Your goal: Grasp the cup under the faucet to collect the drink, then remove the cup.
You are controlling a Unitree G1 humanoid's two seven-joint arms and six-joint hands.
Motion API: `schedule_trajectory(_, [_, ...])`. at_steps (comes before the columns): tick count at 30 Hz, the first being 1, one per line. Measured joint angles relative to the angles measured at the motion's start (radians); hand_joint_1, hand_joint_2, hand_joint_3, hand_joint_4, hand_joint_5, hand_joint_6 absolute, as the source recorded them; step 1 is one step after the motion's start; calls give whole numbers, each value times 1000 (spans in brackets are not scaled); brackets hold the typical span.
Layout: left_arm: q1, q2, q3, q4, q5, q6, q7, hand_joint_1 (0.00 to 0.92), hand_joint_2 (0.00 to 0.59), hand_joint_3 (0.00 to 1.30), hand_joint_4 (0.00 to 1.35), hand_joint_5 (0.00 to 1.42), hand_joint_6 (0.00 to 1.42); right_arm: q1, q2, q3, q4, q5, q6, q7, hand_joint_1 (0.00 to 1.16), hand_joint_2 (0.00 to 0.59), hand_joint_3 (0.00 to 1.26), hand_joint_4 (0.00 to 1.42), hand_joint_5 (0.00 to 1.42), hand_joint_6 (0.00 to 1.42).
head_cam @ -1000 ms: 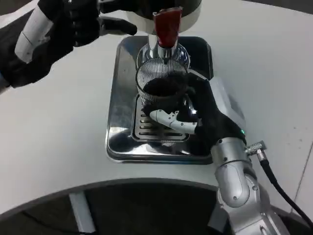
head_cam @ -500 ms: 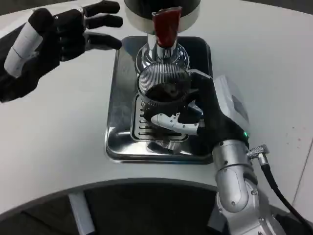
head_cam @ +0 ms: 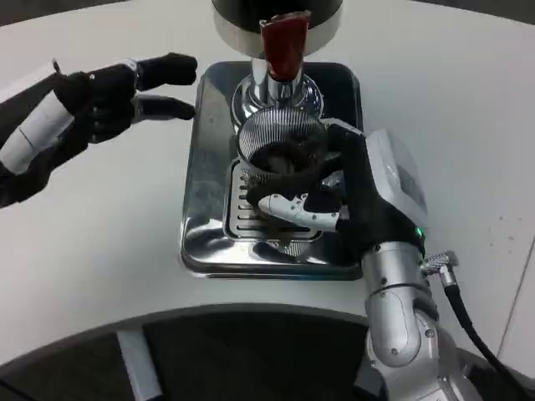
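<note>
Fingers of the right robot hand (head_cam: 351, 196) wrap the ribbed cup (head_cam: 280, 150) — dark drink inside — over the steel drip tray (head_cam: 205, 200), beneath the red-handled faucet (head_cam: 282, 46). Farther left, the left robot hand (head_cam: 125, 88) hovers above the white counter (head_cam: 92, 234), fingers apart, holding nothing.
</note>
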Motion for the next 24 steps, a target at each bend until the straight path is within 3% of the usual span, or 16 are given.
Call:
schedule_trajectory(13, [91, 22, 1, -41, 22, -83, 38, 0, 73, 120, 0, 98, 0, 45, -2, 17, -37, -6, -1, -16, 982, 189, 978, 1178, 1192, 1295])
schedule_trajectory(24, [208, 32, -1, -102, 110, -205, 117, 0, 60, 18, 0, 15, 0, 159, -32, 27, -165, -31, 0, 9, 998, 183, 988, 1194, 1216, 1327])
